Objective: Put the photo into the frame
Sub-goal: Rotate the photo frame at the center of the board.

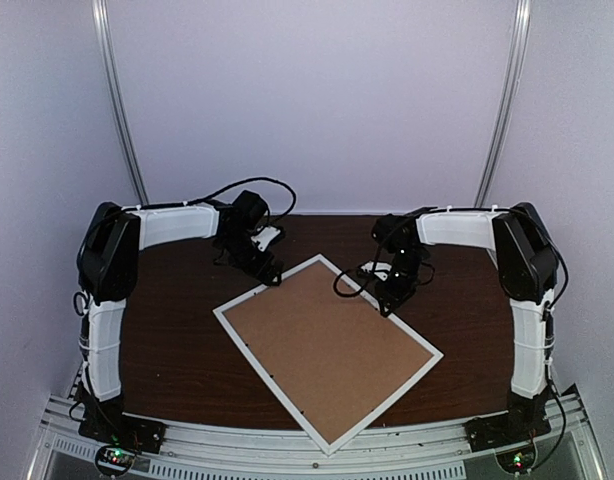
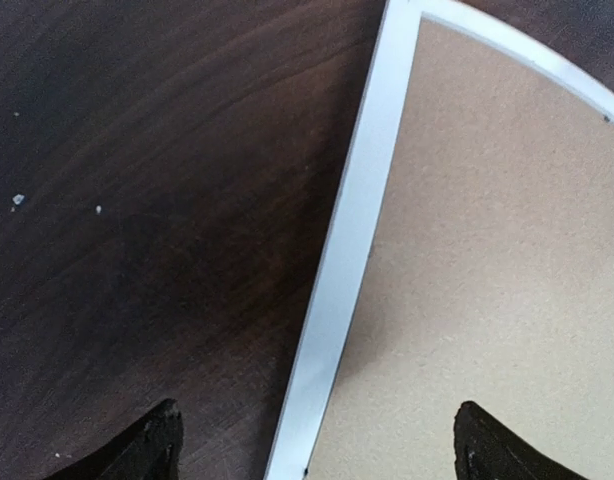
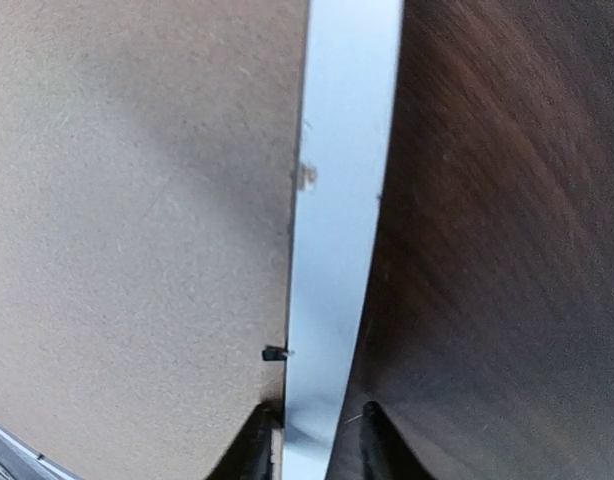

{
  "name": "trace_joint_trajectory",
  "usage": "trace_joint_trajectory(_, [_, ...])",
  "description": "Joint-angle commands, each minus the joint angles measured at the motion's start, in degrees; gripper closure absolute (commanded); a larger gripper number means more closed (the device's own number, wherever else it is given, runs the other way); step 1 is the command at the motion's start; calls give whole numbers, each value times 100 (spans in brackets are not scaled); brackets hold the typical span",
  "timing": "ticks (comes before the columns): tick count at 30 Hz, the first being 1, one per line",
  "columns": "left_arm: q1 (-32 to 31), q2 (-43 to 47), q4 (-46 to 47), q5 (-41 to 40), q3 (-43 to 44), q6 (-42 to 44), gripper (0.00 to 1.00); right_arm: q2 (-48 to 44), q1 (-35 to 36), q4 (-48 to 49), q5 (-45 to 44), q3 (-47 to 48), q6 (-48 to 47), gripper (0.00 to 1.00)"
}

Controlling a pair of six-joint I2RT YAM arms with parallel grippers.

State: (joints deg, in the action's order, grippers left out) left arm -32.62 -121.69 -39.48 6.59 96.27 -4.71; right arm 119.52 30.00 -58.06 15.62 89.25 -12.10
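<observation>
Frame (image 2: 347, 230) lay diagonally on desk (image 1: 177, 330), backing board (image 1: 327, 345) uppermost; left claw (image 2: 317, 425) spread astride far-left rail, right claw (image 3: 317, 425) set narrow about far-right rail, grip uncertain.

backing board (image 3: 137, 200) hides whatever lies in frame (image 3: 342, 220)

A dark brown wood-grain table (image 1: 177, 335) fills the middle of the view, and soft, even light leaves a faint sheen on its top. Plain pale lilac walls (image 1: 317, 100) close it in from 9 through 12 to 3 o'clock. One slim metal pole (image 1: 117, 100) rises at 11 o'clock, and a second pole (image 1: 506, 100) at 1 o'clock. A ribbed aluminium rail (image 1: 217, 447) edges the table at 6 o'clock.
</observation>
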Motion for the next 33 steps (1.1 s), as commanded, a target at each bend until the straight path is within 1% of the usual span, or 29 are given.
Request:
trace_joint_trajectory(1, [122, -465, -518, 223, 532, 412, 9, 126, -94, 159, 118, 272, -118, 61])
trace_joint_trajectory(3, [152, -651, -587, 289, 727, 414, 13, -21, -120, 247, 137, 249, 40, 54])
trace_joint_trajectory(6, [192, -891, -637, 383, 962, 413, 19, -357, -181, 367, 123, 93, 274, 47])
trace_joint_trajectory(8, [208, -1013, -648, 402, 1078, 416, 23, -622, -240, 438, 147, -95, 448, 46])
trace_joint_trajectory(11, [225, -1161, -652, 517, 1201, 570, 33, -1077, -313, 479, 183, -382, 704, 45])
trace_joint_trajectory(16, [242, -1340, -642, 544, 1262, 495, 55, -1686, -346, 527, 140, -951, 1294, 44])
trace_joint_trajectory(17, [258, -1366, -634, 527, 1264, 489, 62, -1772, -354, 526, 99, -1068, 1515, 43])
trace_joint_trajectory(19, [305, -1398, -608, 539, 1236, 166, 72, -1914, -354, 488, 89, -1245, 1797, 41])
trace_joint_trajectory(23, [461, -1359, -504, 678, 1032, -389, 87, -2177, -351, 449, 39, -1537, 2129, 36])
trace_joint_trajectory(26, [592, -1144, -286, 699, 617, -867, 93, -2334, -353, 430, -45, -1627, 2286, 35])
trace_joint_trajectory(28, [687, -950, -130, 594, 245, -1253, 95, -2408, -356, 419, -106, -1661, 2371, 35])
trace_joint_trajectory(33, [919, -322, 308, 442, -930, -2026, 94, -2474, -354, 408, -325, -1702, 2691, 33])
